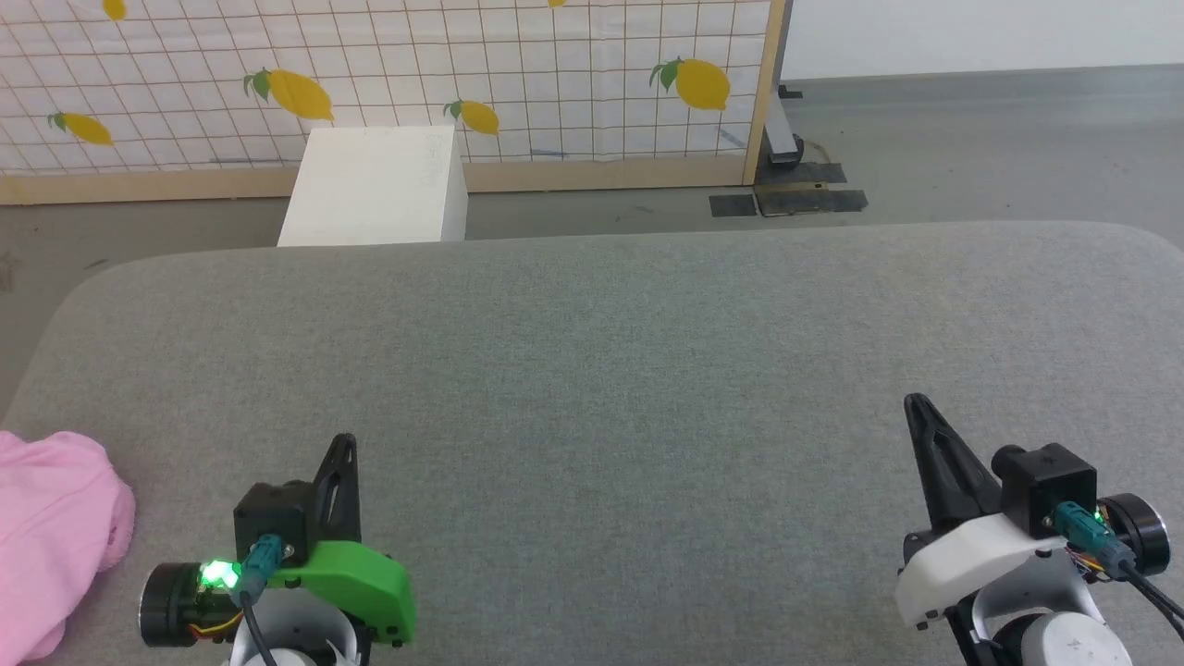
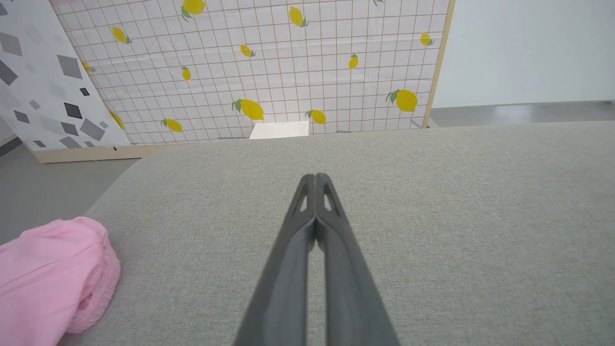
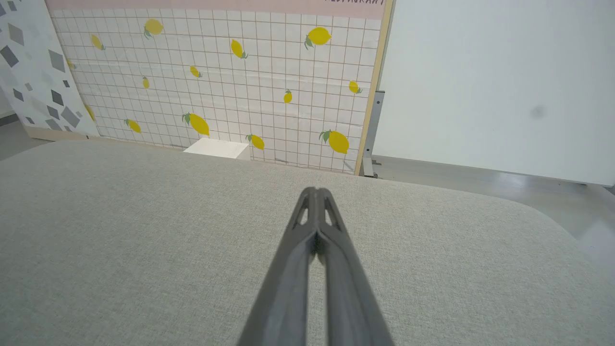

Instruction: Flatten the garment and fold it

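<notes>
Head view: left gripper and right gripper sit closed and empty, so pinch the soft, limp shorts at near left by their gathered edge.

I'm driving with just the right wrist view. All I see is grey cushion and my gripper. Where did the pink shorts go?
Observer: The garment is at the far left edge of the grey cushion, on the robot's left of the left gripper.
Operator: Is the left gripper grabbing it?
Observer: No. The left wrist view shows that gripper shut on nothing, with bare cushion between it and the garment.
Operator: Is it flat already?
Observer: Not yet. It lies bunched in a heap, with a gathered edge curled toward the cushion's middle.
</notes>
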